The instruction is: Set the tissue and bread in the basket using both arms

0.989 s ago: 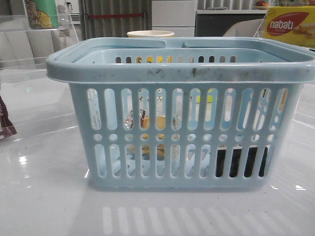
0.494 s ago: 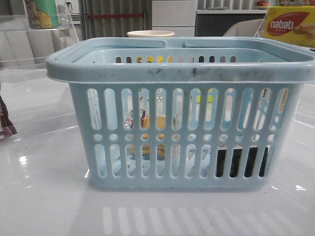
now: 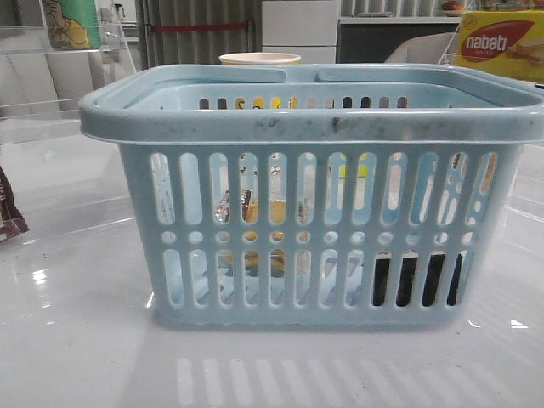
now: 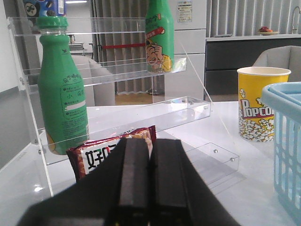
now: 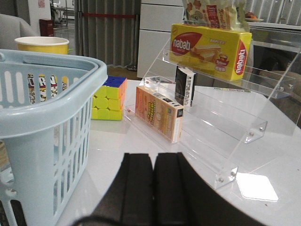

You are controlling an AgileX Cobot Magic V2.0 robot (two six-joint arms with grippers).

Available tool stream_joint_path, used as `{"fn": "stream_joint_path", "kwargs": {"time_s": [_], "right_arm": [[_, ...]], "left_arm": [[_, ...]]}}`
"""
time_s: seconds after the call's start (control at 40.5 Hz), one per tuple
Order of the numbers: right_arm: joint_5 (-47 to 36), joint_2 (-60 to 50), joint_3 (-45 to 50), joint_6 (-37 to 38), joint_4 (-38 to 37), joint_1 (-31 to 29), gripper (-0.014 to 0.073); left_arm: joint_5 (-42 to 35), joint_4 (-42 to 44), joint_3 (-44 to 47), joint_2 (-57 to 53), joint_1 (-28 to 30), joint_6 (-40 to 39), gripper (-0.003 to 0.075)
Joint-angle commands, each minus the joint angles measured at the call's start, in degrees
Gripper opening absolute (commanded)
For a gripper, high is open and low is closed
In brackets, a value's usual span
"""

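Across the last second of front views nothing is shifting: the large pale blue slotted plastic basket [image 3: 314, 195] is sitting in the same place on the glossy white table [image 3: 76, 357], and its contents are lying unchanged. Through the lower slots at about 5 o'clock, a low black rectangular pack, judged to be the tissue [image 3: 416, 279], is resting on the basket floor. At about 8 o'clock, a clear bag of yellowish-brown bread [image 3: 255, 217] is showing behind the slots. Both items are therefore reading as already deposited, and the task is appearing complete or nearly so. The left gripper [image 4: 149, 181] is holding its jaws pressed together with nothing between them, facing a maroon wrapper [image 4: 110, 153] and a green plastic bottle [image 4: 61, 94] on a clear acrylic rack [image 4: 188, 106]. The right gripper [image 5: 154, 188] is likewise closed and empty, beside the basket, with a yellow wafer box [image 5: 211, 47] standing farther off.
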Motion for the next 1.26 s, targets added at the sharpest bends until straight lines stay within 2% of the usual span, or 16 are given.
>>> {"fn": "stream_joint_path", "kwargs": {"time_s": [0.0, 0.47, 0.618, 1.236], "right_arm": [[-4.8, -1.1, -0.3, -0.7, 0.4, -0.9, 0.0057], [-5.4, -1.1, -0.3, 3.2, 0.0, -0.9, 0.0057], [-5.5, -1.1, -0.3, 3.2, -2.2, -0.9, 0.0057], [-5.5, -1.1, -0.3, 3.2, -2.2, -0.9, 0.0057]], "left_arm": [[-5.2, -0.4, 0.4, -1.0, 0.0, -0.4, 0.0093], [-5.2, -0.4, 0.4, -1.0, 0.0, -0.4, 0.0093], [-5.2, -0.4, 0.4, -1.0, 0.0, -0.4, 0.0093], [-5.2, -0.4, 0.4, -1.0, 0.0, -0.4, 0.0093]]}}
